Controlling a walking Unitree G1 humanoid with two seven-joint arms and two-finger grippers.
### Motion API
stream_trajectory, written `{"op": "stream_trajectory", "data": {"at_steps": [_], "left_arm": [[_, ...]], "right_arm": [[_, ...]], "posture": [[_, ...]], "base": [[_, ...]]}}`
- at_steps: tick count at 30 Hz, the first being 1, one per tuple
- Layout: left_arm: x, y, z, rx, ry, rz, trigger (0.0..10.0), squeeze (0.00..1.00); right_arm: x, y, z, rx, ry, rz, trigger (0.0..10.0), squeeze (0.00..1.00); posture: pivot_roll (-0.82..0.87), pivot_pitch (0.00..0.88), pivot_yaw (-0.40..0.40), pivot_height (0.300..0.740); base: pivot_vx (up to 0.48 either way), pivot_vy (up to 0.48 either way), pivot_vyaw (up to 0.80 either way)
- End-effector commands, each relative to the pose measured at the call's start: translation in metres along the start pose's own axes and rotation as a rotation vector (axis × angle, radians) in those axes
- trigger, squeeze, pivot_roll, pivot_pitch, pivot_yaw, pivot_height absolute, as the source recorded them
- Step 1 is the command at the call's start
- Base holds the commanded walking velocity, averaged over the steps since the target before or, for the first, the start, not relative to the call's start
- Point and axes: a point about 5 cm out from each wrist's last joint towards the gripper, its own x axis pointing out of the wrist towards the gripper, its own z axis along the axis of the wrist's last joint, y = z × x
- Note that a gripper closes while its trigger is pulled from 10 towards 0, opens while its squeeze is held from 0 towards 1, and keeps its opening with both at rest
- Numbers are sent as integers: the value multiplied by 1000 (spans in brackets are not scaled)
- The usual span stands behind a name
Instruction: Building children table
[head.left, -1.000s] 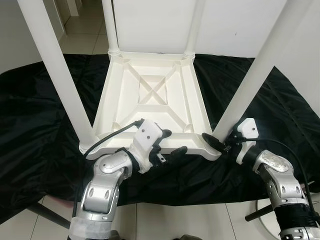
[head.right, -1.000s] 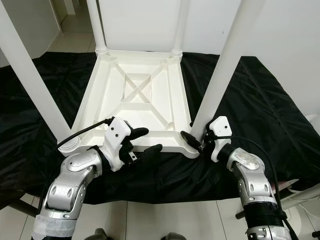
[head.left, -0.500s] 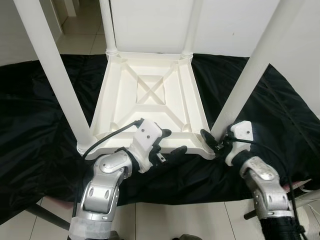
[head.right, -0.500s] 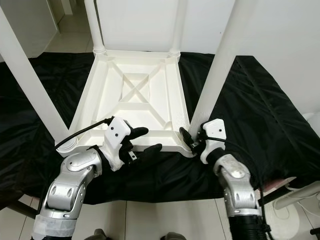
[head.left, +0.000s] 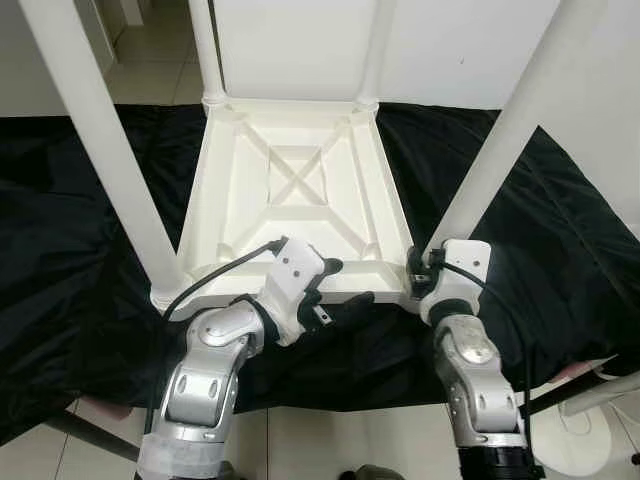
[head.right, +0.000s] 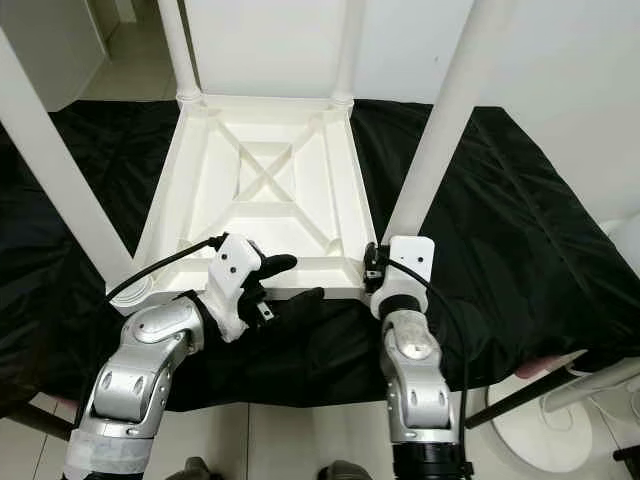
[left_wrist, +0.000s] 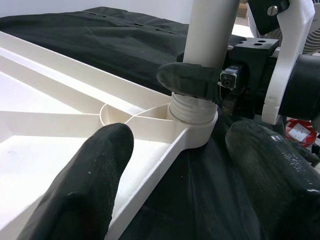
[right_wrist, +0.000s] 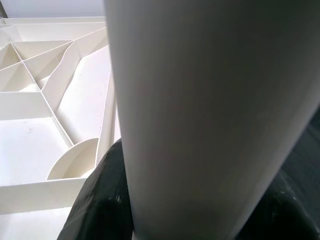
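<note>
The white children's table (head.left: 300, 190) lies upside down on a black cloth, its legs pointing up. My left gripper (head.left: 338, 285) is open at the table's near rim, one finger (left_wrist: 85, 185) over the ribbed underside and the other (left_wrist: 270, 170) outside over the cloth. My right gripper (head.left: 415, 270) is at the base of the near right leg (head.left: 490, 150), where the leg enters its corner socket (left_wrist: 192, 112). Its fingers (right_wrist: 100, 200) are shut around that leg, one black fingertip (left_wrist: 190, 80) pressed on the leg just above the socket.
The black cloth (head.left: 80, 250) covers the raised work table under the children's table. The near left leg (head.left: 100, 130) and two far legs (head.left: 205, 50) stand upright. A white round stand base (head.left: 590, 440) and a dark rod (head.right: 520, 395) are at the lower right on the tiled floor.
My right arm has swung in from the right to directly in front of the near right leg, its gripper now round the leg's base. The left arm has stayed put.
</note>
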Motion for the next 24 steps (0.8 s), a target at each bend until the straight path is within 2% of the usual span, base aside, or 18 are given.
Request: {"op": "stream_trajectory", "data": {"at_steps": [1, 3, 4, 5, 6, 10, 18, 19, 20, 21, 23, 24], "left_arm": [[3, 6, 3, -17, -19, 192, 10000, 0], [3, 6, 3, -14, -18, 190, 10000, 0], [3, 7, 3, -11, -16, 191, 10000, 0], [3, 7, 3, -11, -16, 191, 10000, 0], [3, 9, 3, -9, -16, 194, 10000, 0], [2, 10, 4, -7, -17, 199, 10000, 0], [1, 11, 5, 1, -14, 204, 10000, 0], [1, 12, 5, 2, -14, 206, 10000, 0], [0, 12, 5, 4, -13, 209, 10000, 0], [0, 12, 5, 4, -13, 209, 10000, 0], [-1, 12, 5, 6, -12, 211, 10000, 0], [-1, 12, 5, 6, -12, 211, 10000, 0]], "right_arm": [[1, 5, -2, -1, 26, 21, 10000, 0], [2, 3, -1, -16, 21, 23, 10000, 0], [3, 0, 1, -24, 10, 29, 10000, 133], [3, 0, 1, -24, 10, 29, 10000, 133], [4, -4, 3, -28, -5, 35, 10000, 1000], [4, -8, 7, -34, -25, 51, 10000, 1000], [2, -18, 9, -54, -28, 167, 10000, 1000], [3, -20, 7, -61, -16, 180, 10000, 843], [3, -21, 5, -76, 3, 243, 10000, 0], [3, -21, 5, -76, 3, 243, 10000, 0], [3, -25, 2, -100, 17, 348, 10000, 0], [3, -25, 2, -100, 17, 348, 10000, 0]], "posture": [[-76, 54, -9, 740], [-77, 54, -10, 740], [-77, 54, -10, 740], [-77, 54, -10, 740], [-74, 54, -9, 740], [-74, 54, -9, 740], [-52, 50, -9, 740], [-52, 50, -9, 740], [-49, 48, -11, 740], [-49, 48, -11, 740], [-49, 46, -11, 740], [-49, 46, -11, 740]], "base": [[0, 0, 0], [0, 0, 0], [0, 0, 0], [0, 0, 0], [0, 0, 0], [0, 0, 0], [0, 0, 0], [0, 0, 0], [0, 0, 0], [0, 0, 0], [0, 0, 0], [0, 0, 0]]}}
